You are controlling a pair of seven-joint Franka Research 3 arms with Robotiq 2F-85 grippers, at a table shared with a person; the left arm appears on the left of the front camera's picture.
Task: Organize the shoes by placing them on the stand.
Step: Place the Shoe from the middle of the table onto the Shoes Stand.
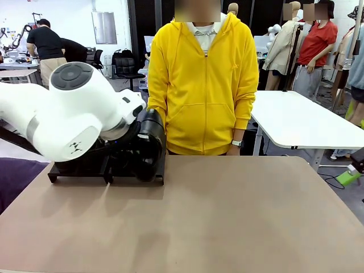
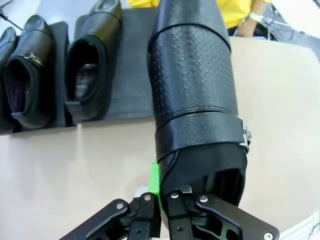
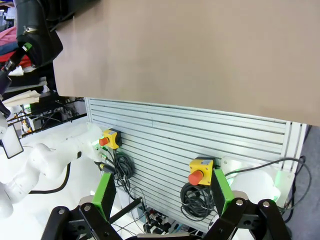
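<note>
Pinched shut by the left gripper point(image 2: 159, 202) at its stiff, slippery heel collar, 1 light black shoe point(image 2: 195, 95) left of frame centre, over the right end of the stand point(image 2: 131, 75); right gripper point(image 3: 162, 200) spread wide, empty.

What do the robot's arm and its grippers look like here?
The left arm is glossy white with rounded joints, a grey round cap and a small black logo. Both the left gripper and the right gripper have black metal linkages with bright green fingers.

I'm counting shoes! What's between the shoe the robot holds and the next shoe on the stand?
In the left wrist view, bare stand lies between the held shoe and the nearest shoe.
</note>
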